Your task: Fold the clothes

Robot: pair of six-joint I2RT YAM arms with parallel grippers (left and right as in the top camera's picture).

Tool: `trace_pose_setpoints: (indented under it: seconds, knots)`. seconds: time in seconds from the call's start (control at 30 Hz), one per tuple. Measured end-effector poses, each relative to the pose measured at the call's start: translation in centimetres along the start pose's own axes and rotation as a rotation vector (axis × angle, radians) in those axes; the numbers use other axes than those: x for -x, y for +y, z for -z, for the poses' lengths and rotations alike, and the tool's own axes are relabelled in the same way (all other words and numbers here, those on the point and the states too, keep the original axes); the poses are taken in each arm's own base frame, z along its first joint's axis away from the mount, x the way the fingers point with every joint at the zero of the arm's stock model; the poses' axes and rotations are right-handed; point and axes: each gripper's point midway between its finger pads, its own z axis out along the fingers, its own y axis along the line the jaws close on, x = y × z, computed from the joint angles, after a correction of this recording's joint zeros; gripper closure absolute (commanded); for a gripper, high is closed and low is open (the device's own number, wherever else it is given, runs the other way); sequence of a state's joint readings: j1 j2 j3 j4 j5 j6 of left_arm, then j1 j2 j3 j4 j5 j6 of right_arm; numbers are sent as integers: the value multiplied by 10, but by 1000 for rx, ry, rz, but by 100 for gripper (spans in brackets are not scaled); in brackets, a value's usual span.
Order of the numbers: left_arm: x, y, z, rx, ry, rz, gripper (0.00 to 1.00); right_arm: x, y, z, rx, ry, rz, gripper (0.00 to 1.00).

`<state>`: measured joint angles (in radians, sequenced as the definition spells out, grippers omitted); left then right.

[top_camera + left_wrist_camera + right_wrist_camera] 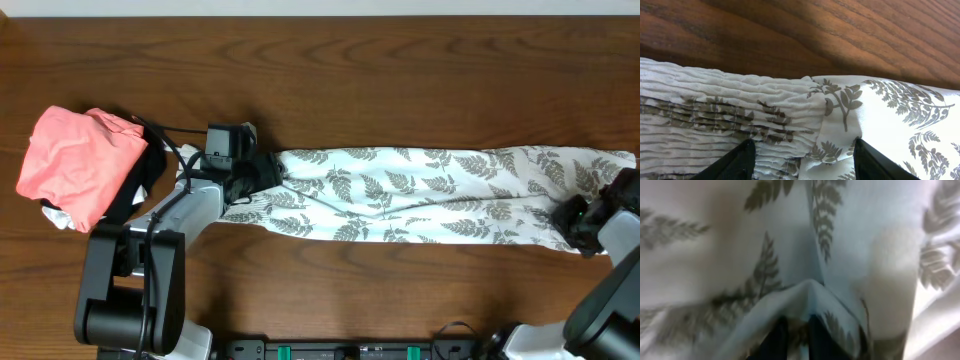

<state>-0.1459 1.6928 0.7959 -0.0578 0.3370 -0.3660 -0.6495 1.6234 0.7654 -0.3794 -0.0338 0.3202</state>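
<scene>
The clothes [430, 195], white with grey fern leaves, lie stretched in a long band across the table. My left gripper [262, 172] sits over their left end. In the left wrist view it [804, 161] stands open, its black fingertips [737, 162] wide apart on either side of the seam between the gathered, ribbed part of the clothes [740, 120] and the flat part. My right gripper [575, 215] is at the right end. In the right wrist view it [796, 337] is shut on a raised fold of the clothes [805, 292], with its dark fingers [776, 340] nearly touching.
A salmon-pink folded garment [80, 160] lies at the far left on a black cloth [140, 185], with a white bit [55, 215] sticking out below. Bare wooden table [400, 80] runs behind the clothes. The arm bases stand at the front edge.
</scene>
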Motion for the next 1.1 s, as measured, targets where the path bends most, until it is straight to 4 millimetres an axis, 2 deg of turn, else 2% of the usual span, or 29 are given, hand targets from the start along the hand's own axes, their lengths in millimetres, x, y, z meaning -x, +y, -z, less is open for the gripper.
trace_pose_setpoints:
  seconds: [0.07, 0.27, 1.1]
  knots:
    - [-1, 0, 0, 1, 2, 1, 36, 13, 3, -3, 9, -48, 1, 86]
    - [-1, 0, 0, 1, 6, 2, 36, 29, 3, -7, 14, -105, -8, 85]
    - [-2, 0, 0, -1, 7, 2, 36, 39, -9, -8, 2, -134, -38, 83]
